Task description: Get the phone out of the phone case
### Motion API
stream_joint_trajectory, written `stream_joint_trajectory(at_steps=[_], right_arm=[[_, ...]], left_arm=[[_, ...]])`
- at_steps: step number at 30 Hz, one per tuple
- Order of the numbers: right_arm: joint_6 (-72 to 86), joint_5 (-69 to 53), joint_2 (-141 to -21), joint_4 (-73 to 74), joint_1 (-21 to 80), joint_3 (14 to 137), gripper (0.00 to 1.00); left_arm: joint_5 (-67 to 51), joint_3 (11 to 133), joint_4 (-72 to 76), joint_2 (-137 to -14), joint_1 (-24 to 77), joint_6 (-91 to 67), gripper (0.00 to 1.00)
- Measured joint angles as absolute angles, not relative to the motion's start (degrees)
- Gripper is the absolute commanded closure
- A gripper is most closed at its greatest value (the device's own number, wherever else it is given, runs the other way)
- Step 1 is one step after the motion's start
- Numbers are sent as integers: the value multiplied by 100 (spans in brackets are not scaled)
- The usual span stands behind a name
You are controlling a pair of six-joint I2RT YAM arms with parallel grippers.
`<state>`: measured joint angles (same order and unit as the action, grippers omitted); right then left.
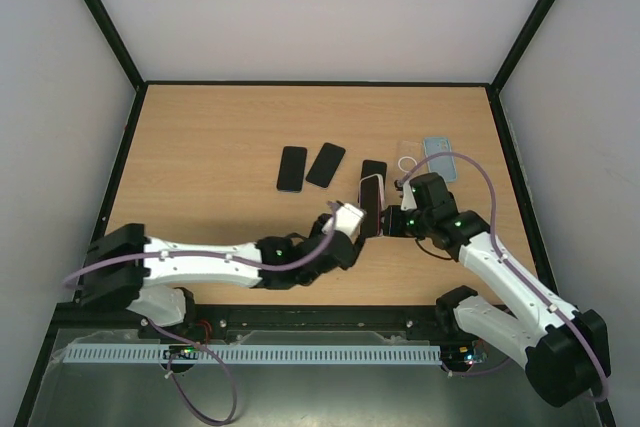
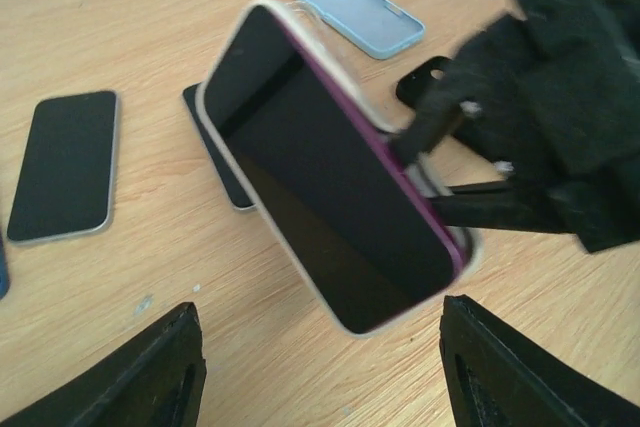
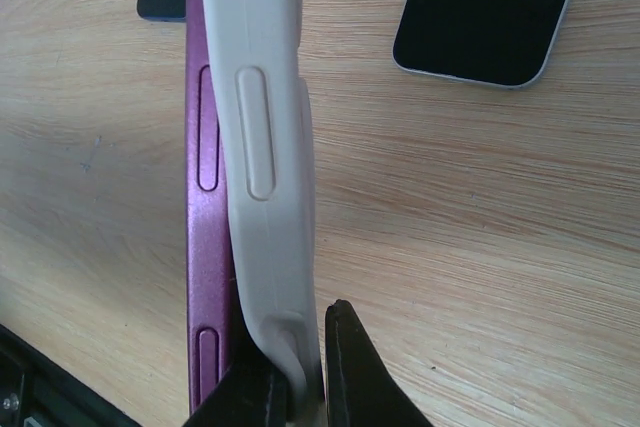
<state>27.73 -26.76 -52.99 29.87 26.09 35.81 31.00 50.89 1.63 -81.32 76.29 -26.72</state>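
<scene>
Partly done. Right fingers (image 3: 355, 377) pinch the case (image 3: 265, 147) rim; phone (image 3: 200, 147) appears partly unseated. Left fingers (image 2: 140, 377) spread, empty. Full separation outstanding.

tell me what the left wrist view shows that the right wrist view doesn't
Only left wrist: the dark screen of the purple phone, a light blue case lying behind it, and the open left pincer. Only right wrist: the phone's side buttons, with the white case bowed away from that edge. Both: the right pincer gripping the case, and the wooden table.
</scene>
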Motion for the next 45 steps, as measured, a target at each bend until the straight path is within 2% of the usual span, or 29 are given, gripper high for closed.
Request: stream_joint_trajectory(at_steps=[9,20,30,37,45], right_arm=[[2963,-2689,-5387,2641,2552,3422,98],[3006,-2810,-5363,2482,2469,3284,98],[3011,-3011,-5271,2381,2438,3232,98],[3116,-3260,-5253,2296,2434,3214,98],[3210,-3448,-5242,2106,2416,3190,98]], left_arm=[[3920,5625,445,-9190,8075,-1603,38],[4049,5835,744,-9682,8071,-978,37],[4283,5896,784,-9797,8049,-687,45],[4567,6014,781,-9981,8007,-552,39],[5041,6016,794,-10029,8047,-390,49]])
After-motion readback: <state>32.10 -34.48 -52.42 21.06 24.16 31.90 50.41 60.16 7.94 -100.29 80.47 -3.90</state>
